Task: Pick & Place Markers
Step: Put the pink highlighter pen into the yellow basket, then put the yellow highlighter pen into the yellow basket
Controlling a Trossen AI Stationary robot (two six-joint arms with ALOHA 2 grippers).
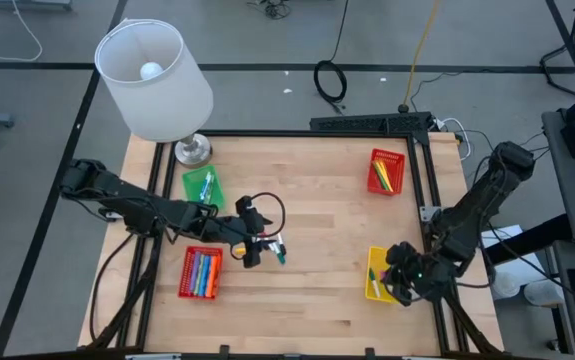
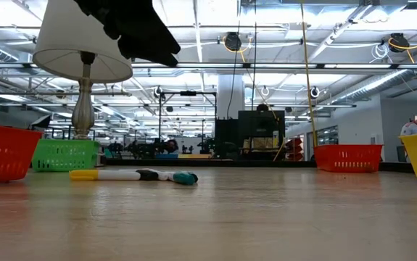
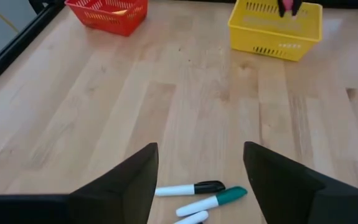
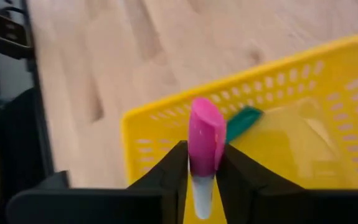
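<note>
Three loose markers lie flat on the wooden table near its middle (image 1: 278, 250): a white one with a black cap (image 3: 188, 188), a teal-capped one (image 3: 213, 201) and a third white barrel (image 3: 191, 218). They also show in the low view (image 2: 132, 175). My left gripper (image 3: 200, 177) hovers part open well above them, a finger on either side (image 1: 255, 246). My right gripper (image 4: 202, 165) is shut on a pink-capped marker (image 4: 205, 137) over the yellow basket (image 1: 377, 276). A green marker (image 4: 244, 121) lies in that basket. My right gripper pinches the pink-capped marker between its two fingers on the cap. The pink cap end (image 4: 206, 127) sticks out past the fingertips. The marker is lifted clear, above the yellow basket's near wall (image 4: 166, 134).
A red basket (image 1: 201, 272) filled with coloured markers sits near the left arm. A green basket (image 1: 203, 187) holds a marker beside the lamp's base (image 1: 192, 150), and a second red basket (image 1: 387, 172) holds markers at the far right. Bare wood lies between the baskets.
</note>
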